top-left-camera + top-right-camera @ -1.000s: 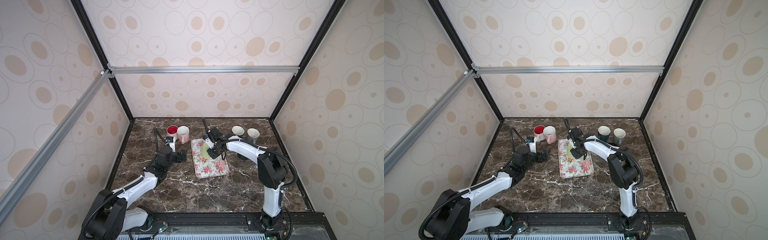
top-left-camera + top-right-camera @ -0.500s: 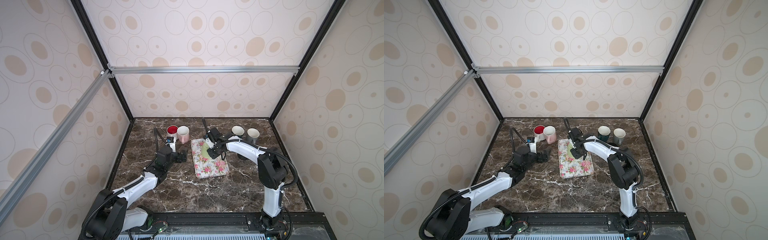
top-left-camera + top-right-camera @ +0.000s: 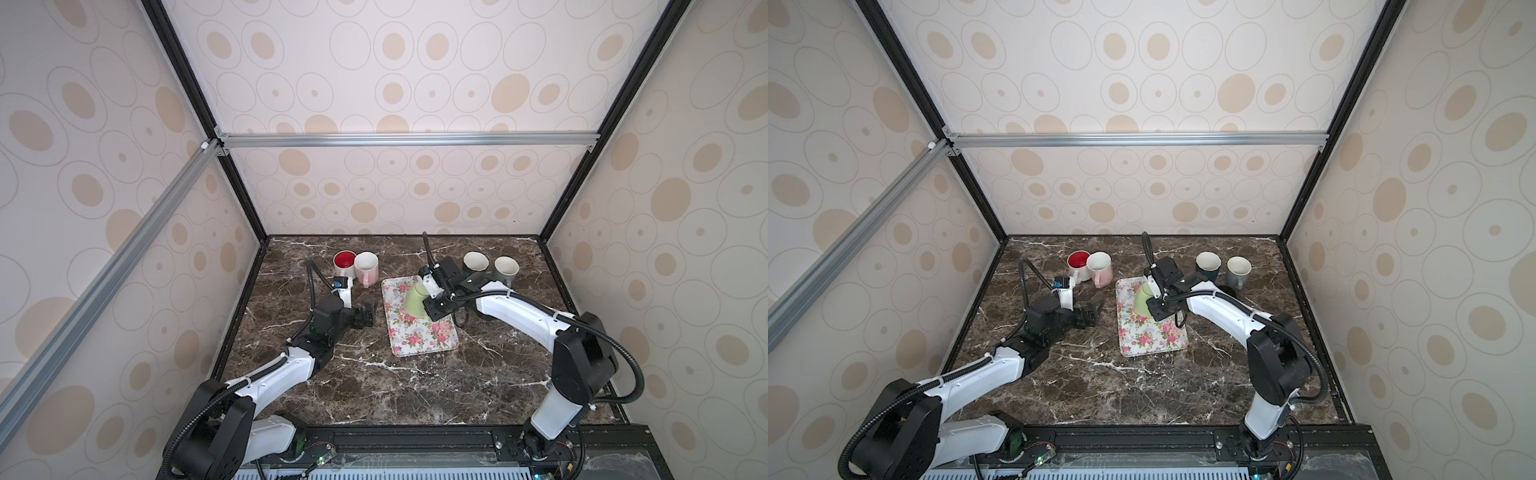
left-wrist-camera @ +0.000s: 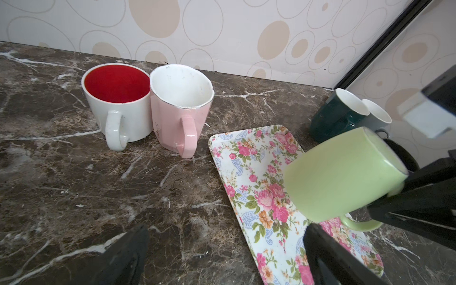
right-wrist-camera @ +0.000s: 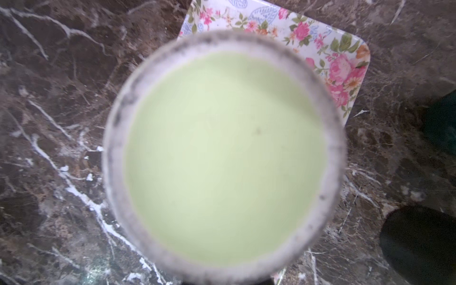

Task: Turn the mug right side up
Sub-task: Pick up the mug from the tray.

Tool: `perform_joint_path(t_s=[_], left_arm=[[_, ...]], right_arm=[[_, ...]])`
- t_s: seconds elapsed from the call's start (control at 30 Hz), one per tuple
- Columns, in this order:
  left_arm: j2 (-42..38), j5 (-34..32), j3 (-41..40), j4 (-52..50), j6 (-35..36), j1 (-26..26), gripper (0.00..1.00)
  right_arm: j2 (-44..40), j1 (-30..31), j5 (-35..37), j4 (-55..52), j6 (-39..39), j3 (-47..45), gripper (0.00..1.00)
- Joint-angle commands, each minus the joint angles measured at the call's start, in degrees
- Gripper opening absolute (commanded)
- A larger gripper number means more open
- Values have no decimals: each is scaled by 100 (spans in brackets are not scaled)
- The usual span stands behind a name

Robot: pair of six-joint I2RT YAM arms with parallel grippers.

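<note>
On the marble worktop, near its middle, a floral tray is laid, reaching from far to near. Over the tray's far end the green mug is held tilted, with its base raised, its mouth turned downwards and its handle on the underside. Whether the rim touches the tray cannot be told. Near the far edge, towards the left corner, a red-lined mug and a pink mug are stood upright, touching. Towards the right corner a dark mug and a grey mug are stood just beside each other. The right fingers are clamped on the green mug's handle. The left fingers are spread wide apart, left of the tray, with nothing held.
</note>
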Motion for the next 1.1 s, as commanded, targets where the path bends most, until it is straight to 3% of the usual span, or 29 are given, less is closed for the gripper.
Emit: perform_joint_path(t_s=[0.0, 0.47, 0.77, 1.07], left_arm=[[-148, 138, -12, 236, -121, -39, 98], [-150, 686, -132, 648, -857, -264, 98], [-210, 511, -161, 848, -1153, -945, 98], [-8, 755, -236, 1656, -1548, -1552, 98]], right_arm=[[-516, -47, -221, 580, 315, -233, 0], [-1399, -215, -354, 1172, 856, -957, 0], [-1858, -360, -390, 1742, 1294, -1464, 0], [-2511, -558, -596, 2041, 1686, -1929, 0]])
